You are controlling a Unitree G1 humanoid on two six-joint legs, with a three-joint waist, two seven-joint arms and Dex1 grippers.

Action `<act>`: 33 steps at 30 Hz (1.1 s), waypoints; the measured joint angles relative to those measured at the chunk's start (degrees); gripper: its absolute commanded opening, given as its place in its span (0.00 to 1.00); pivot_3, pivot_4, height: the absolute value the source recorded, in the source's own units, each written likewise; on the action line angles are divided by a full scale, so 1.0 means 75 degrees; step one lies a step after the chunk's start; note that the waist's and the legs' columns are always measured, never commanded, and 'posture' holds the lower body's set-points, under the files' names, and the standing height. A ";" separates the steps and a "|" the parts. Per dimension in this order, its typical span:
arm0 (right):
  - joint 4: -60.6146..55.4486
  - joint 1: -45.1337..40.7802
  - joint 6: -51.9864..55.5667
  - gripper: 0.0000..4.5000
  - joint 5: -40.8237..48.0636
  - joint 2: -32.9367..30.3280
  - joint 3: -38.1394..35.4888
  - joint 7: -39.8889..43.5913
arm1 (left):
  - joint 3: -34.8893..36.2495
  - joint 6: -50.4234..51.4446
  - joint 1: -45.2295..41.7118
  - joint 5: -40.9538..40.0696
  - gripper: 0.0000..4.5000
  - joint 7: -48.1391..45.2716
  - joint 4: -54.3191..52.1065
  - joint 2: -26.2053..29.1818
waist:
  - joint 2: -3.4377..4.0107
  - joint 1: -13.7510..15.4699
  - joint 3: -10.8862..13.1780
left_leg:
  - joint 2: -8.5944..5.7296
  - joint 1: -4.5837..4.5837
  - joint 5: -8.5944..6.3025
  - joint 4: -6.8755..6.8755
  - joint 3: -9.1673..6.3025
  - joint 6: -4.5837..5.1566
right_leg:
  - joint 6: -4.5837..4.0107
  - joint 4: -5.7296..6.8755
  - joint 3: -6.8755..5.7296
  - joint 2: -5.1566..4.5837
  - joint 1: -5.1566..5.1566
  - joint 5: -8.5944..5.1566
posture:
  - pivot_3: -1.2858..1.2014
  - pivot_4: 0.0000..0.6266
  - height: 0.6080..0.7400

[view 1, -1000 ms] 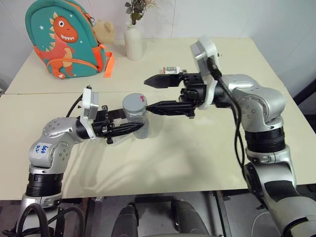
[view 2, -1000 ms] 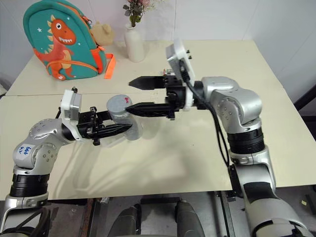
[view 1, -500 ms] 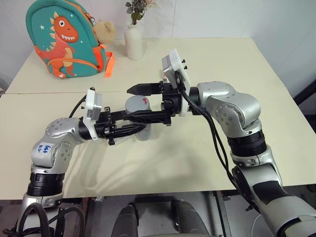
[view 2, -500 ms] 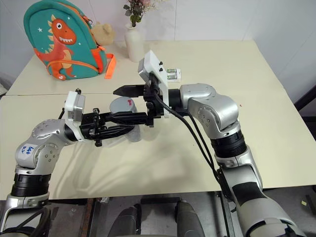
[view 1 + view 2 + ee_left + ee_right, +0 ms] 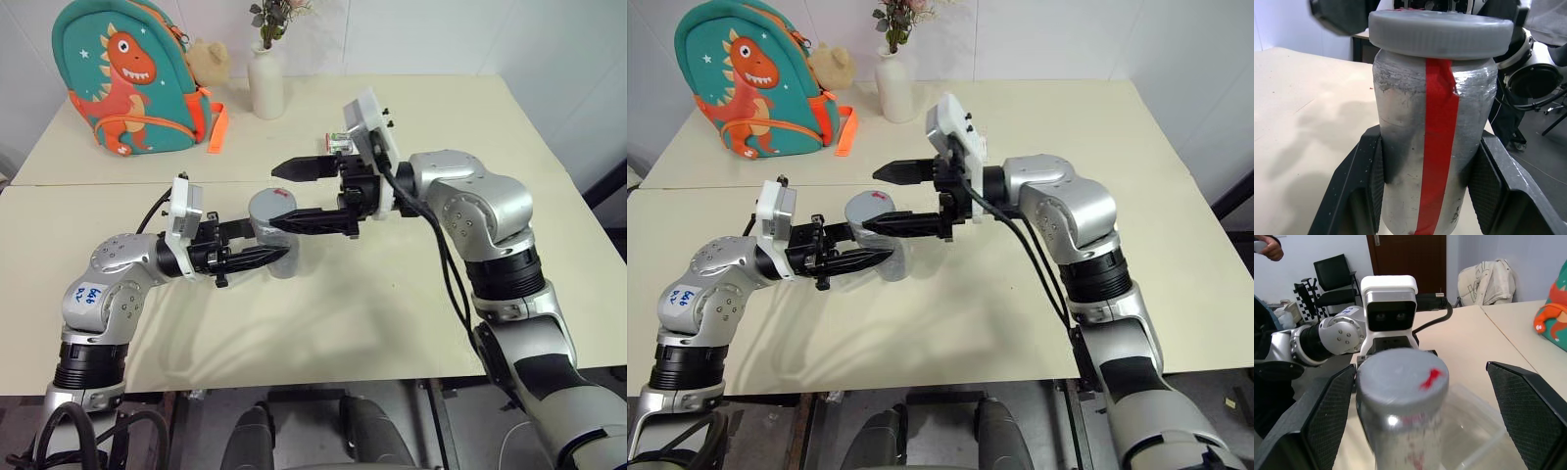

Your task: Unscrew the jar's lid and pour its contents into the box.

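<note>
The jar (image 5: 277,250), silvery with a red strip, stands upright over the table between my arms. My left gripper (image 5: 1430,139) is shut on the jar's body from the side. The grey lid (image 5: 272,204), with a small red mark, sits on the jar. My right gripper (image 5: 274,198) comes in level from the right, open, one finger on each side of the lid with a gap at both sides. A rim of the clear box (image 5: 1484,416) shows low behind the jar. The contents are hidden inside the jar.
A teal dinosaur backpack (image 5: 127,78) with a plush toy (image 5: 208,61) and a white vase (image 5: 265,83) stand at the table's far left. A small white-and-green packet (image 5: 340,143) lies behind my right gripper. A person's hand (image 5: 1266,247) shows far off.
My right gripper, open throughout, slid left over the lid and then drew back a little to the right. The left gripper kept the jar still.
</note>
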 measured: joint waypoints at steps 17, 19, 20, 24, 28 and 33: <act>0.0381 0.0034 0.0120 0.99 0.0300 -0.0427 -0.0388 0.0587 | 0.0010 -0.0061 0.0001 0.0012 0.44 -0.0057 0.0000 -0.0003 | 0.0000 -0.0011 0.0000 | 0.0000 0.0001 0.0000 -0.0001 0.0000 0.0000 | 0.0000 0.0001 0.0001 0.0001 -0.0001 0.0000 | 0.52 0.24 1.00; 0.0029 0.0034 0.0279 0.99 0.0435 -0.0183 -0.0403 0.0445 | 0.0010 -0.0061 0.0001 0.0012 0.44 -0.0057 0.0000 -0.0003 | 0.0001 -0.0025 0.0000 | 0.0000 0.0002 0.0000 -0.0001 0.0000 0.0000 | 0.0000 0.0006 0.0001 0.0002 -0.0002 0.0000 | 0.52 0.24 1.00; -0.0131 0.0035 0.0355 0.99 0.0486 -0.0051 -0.0381 0.0377 | 0.0010 -0.0061 0.0001 0.0011 0.44 -0.0057 -0.0001 -0.0003 | 0.0000 -0.0026 0.0000 | 0.0001 0.0002 0.0000 -0.0001 0.0000 0.0000 | 0.0000 0.0007 0.0000 0.0002 -0.0002 0.0000 | 0.52 0.24 1.00; -0.0570 0.0050 0.0510 0.99 0.0534 0.0340 -0.0149 0.0102 | 0.0010 -0.0061 0.0001 0.0012 0.44 -0.0053 -0.0001 -0.0005 | 0.0000 -0.0001 0.0000 | 0.0001 0.0001 0.0000 0.0007 0.0000 -0.0001 | 0.0000 0.0008 0.0000 0.0000 0.0000 0.0000 | 0.52 0.24 1.00; -0.0575 0.0049 0.0503 0.99 0.0473 0.0578 0.0052 -0.0058 | 0.0010 -0.0061 0.0001 0.0012 0.44 -0.0046 -0.0001 -0.0018 | 0.0000 0.0004 0.0000 | 0.0001 0.0001 0.0000 0.0010 0.0000 -0.0001 | 0.0001 0.0011 0.0000 0.0001 0.0000 0.0000 | 0.52 0.24 1.00; -0.0232 0.0029 0.0343 0.99 0.0152 0.0742 0.0263 -0.0142 | 0.0007 -0.0061 0.0001 0.0012 0.44 -0.0031 -0.0001 -0.0057 | 0.0000 -0.0012 0.0000 | 0.0001 0.0001 0.0000 0.0009 0.0000 0.0000 | 0.0000 0.0012 0.0001 0.0002 -0.0001 0.0000 | 0.52 0.24 1.00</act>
